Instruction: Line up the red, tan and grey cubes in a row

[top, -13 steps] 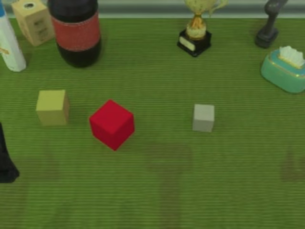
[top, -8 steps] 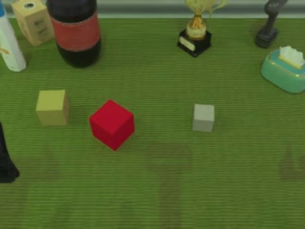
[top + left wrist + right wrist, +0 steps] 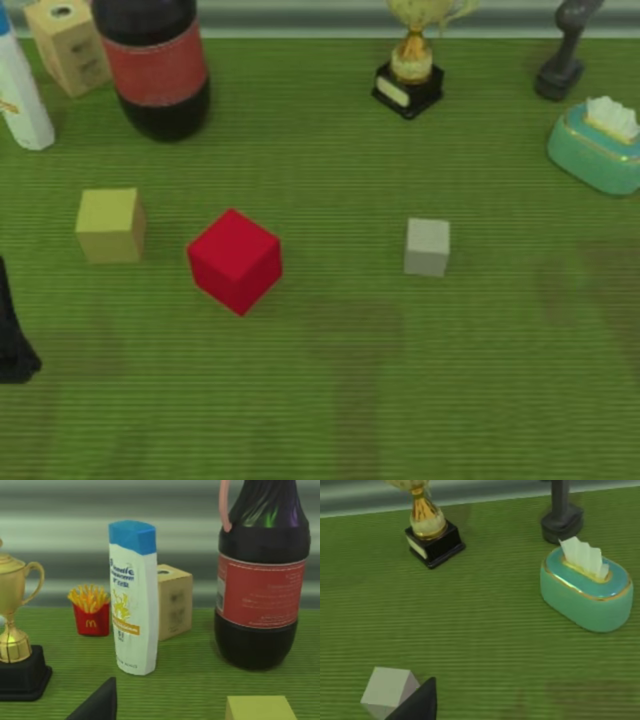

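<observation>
Three cubes rest apart on the green cloth. The tan cube (image 3: 110, 225) is at the left, the red cube (image 3: 235, 260) sits turned corner-on to its right, and the grey cube (image 3: 427, 247) is right of centre. Only my left gripper's fingertip shows in the top view. In the left wrist view my left gripper (image 3: 160, 716) hangs open above the cloth, one dark fingertip (image 3: 100, 705) showing, with the tan cube (image 3: 260, 709) close by. In the right wrist view my right gripper (image 3: 480, 716) is open, its fingertip (image 3: 420, 705) beside the grey cube (image 3: 387, 690).
Along the back stand a shampoo bottle (image 3: 20, 90), a pale box with a hole (image 3: 68, 42), a dark cola bottle (image 3: 152, 70), a gold trophy (image 3: 410, 70), a grey stand (image 3: 560, 55) and a teal tissue box (image 3: 597, 145). My dark left fingertip shows at the left edge.
The faint shadow on the cloth at the right has shifted up and inward, closer to the grey cube. All three cubes lie where they were.
</observation>
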You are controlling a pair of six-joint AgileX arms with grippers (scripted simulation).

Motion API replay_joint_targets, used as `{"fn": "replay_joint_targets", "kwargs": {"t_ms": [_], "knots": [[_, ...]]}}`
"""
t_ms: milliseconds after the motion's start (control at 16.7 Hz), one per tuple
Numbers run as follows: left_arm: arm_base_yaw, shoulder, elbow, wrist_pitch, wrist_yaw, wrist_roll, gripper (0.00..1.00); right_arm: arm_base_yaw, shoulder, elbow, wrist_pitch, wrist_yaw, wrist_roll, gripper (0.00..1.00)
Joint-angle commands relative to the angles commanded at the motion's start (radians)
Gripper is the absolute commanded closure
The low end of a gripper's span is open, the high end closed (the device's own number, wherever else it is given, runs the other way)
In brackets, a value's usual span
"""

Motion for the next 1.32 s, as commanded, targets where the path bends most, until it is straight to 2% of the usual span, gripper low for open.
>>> {"fn": "replay_joint_targets", "kwargs": {"t_ms": [420,720,1020,1320], "knots": [[0.0,0.0,0.0,0.0,0.0,0.0,0.0,0.163,0.851,0.689,-0.456,0.007,0.198,0.0],[0.0,0.0,0.0,0.0,0.0,0.0,0.0,0.263,1.318,1.095,-0.722,0.008,0.323,0.0],[0.0,0.0,0.0,0.0,0.0,0.0,0.0,0.326,1.597,1.382,-0.877,0.008,0.404,0.0],[0.0,0.0,0.0,0.0,0.0,0.0,0.0,0.34,1.659,1.446,-0.909,0.008,0.422,0.0]]}}
